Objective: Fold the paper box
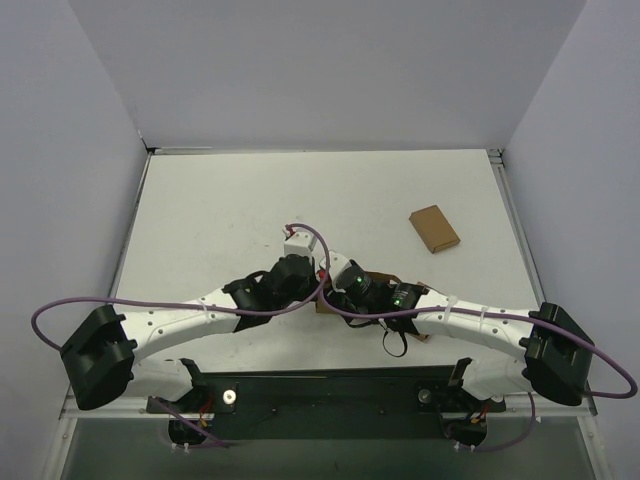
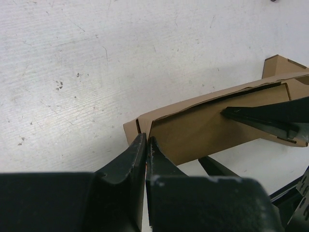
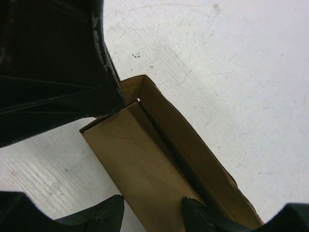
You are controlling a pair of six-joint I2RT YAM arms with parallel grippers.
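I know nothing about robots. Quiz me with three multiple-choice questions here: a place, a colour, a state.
1. Where on the table does the small box lie? A far right; B near left; C between the grippers.
2. The trailing cables are: A green; B yellow; C purple.
3. The fingers of the left gripper are: A spread wide; B closed together; C out of sight.
Answers: A, it sits up and to the right in the overhead view; C, purple loops hang at both sides; B, the left wrist view shows barely a slit between them.
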